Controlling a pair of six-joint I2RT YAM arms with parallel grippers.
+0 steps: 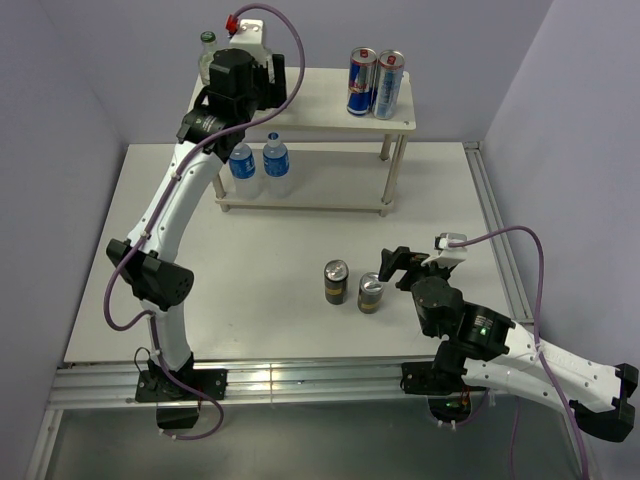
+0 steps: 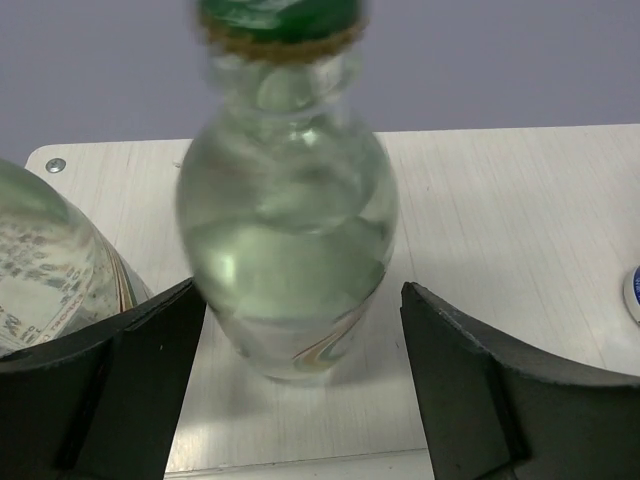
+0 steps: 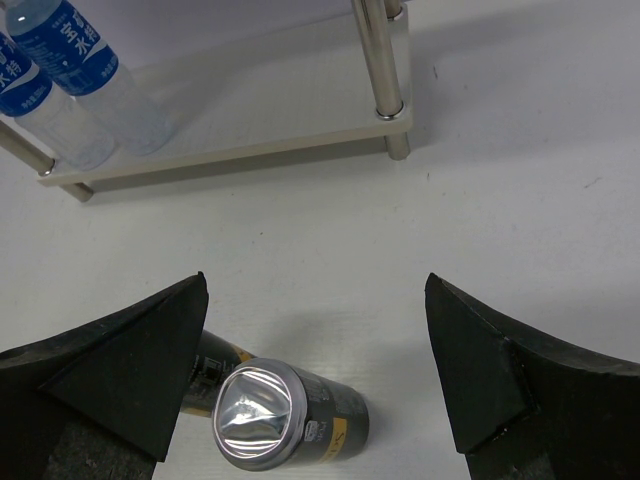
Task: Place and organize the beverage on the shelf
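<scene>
On the shelf's top board (image 2: 500,230) a clear green-capped bottle (image 2: 290,220) stands upright between the fingers of my left gripper (image 2: 300,300). The jaws are open, with a gap on the bottle's right side. A second clear bottle (image 2: 40,270) stands just left of it, its green cap (image 1: 207,40) showing beside my left gripper (image 1: 230,65). Two blue-labelled water bottles (image 1: 242,165) (image 1: 277,165) stand on the shelf's lower tier (image 1: 330,195). Two short dark cans (image 1: 336,282) (image 1: 371,293) stand on the table. My right gripper (image 3: 315,285) hovers open above the nearer can (image 3: 290,420).
Two tall blue-and-silver cans (image 1: 362,82) (image 1: 388,85) stand at the right of the top board. The shelf's thin metal legs (image 3: 385,60) rise near the water bottles (image 3: 80,60). The table's raised rail (image 1: 495,230) runs along the right side.
</scene>
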